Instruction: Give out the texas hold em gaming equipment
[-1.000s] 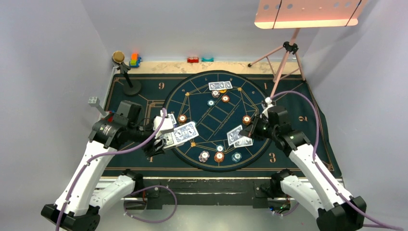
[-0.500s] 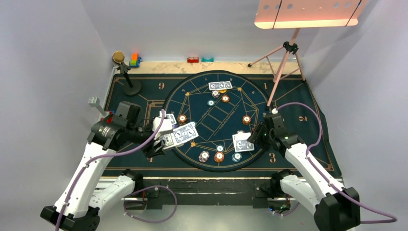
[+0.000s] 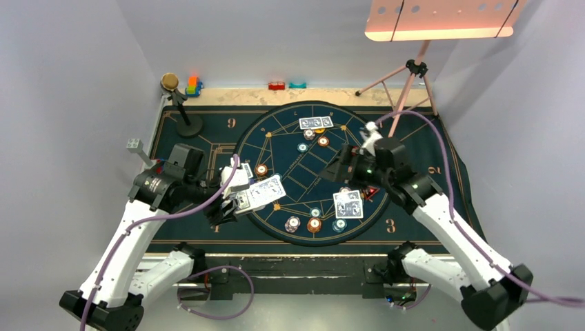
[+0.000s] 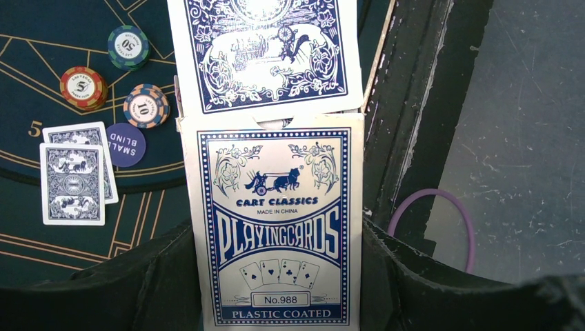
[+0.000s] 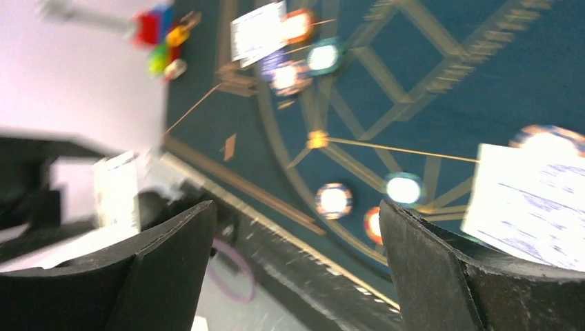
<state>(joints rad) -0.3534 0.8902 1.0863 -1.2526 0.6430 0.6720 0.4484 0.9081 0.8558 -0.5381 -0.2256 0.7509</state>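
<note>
right pincer [image 3: 338,169]: opened, drawn back | cards [image 3: 348,204]: released, lying flat

Glossy card box [image 4: 272,227], matt cloth mat [image 4: 21,200]

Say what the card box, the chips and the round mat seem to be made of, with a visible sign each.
Card box: likely glossy cardboard; "plastic coated" is printed on it.
Chips: hard plastic or clay composite, unclear; striped rims, printed numbers.
Round mat: matte fabric, perhaps felt; no glare, printed gold lines.
</note>
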